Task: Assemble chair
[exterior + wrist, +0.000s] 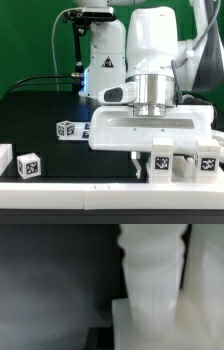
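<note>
The hand (147, 162) is closed almost completely and sits low among the white tagged chair parts (186, 162) on the black counter (60, 150) at the exterior view's right, with a rounded white chair bar (150, 280) filling the wrist view, though I cannot tell whether it pinches anything.

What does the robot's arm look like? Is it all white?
Mostly! The arm has smooth, rounded white shells and a shiny silver ring at the wrist. The end effector is a wide white block with a thin pale finger. A blue light glows on its base, beside black cables.
</note>
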You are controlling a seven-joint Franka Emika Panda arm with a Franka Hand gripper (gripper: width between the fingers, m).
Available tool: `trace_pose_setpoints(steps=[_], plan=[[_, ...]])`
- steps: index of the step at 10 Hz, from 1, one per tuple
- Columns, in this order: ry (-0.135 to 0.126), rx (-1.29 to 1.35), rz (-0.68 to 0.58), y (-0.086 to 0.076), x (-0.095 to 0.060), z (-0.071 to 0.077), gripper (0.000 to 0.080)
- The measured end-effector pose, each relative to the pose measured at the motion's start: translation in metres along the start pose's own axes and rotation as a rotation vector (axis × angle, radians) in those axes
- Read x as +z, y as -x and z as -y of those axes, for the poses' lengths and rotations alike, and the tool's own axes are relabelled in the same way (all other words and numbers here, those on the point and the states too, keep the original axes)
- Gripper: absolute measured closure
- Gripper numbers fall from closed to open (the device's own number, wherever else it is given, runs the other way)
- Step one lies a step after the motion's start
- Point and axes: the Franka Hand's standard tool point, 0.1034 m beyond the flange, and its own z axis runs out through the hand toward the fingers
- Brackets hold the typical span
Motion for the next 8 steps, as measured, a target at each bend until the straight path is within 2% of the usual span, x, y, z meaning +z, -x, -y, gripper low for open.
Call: trace_pose_setpoints(steps=[3, 4, 5, 6, 7, 8], plan=[[0.000, -0.010, 0.001, 0.000, 0.000, 0.000, 0.0744], [-0.006, -0.064, 0.025, 0.000, -0.007, -0.006, 0.0745], [-0.014, -0.065, 0.058, -0.003, -0.022, -0.019, 0.0745], [-0.036, -0.042, 0.108, -0.004, -0.038, -0.017, 0.0768], [-0.067, 0.007, 0.202, -0.005, -0.055, -0.003, 0.0769], [-0.065, 0.035, 0.231, -0.013, -0.065, 0.003, 0.0769]])
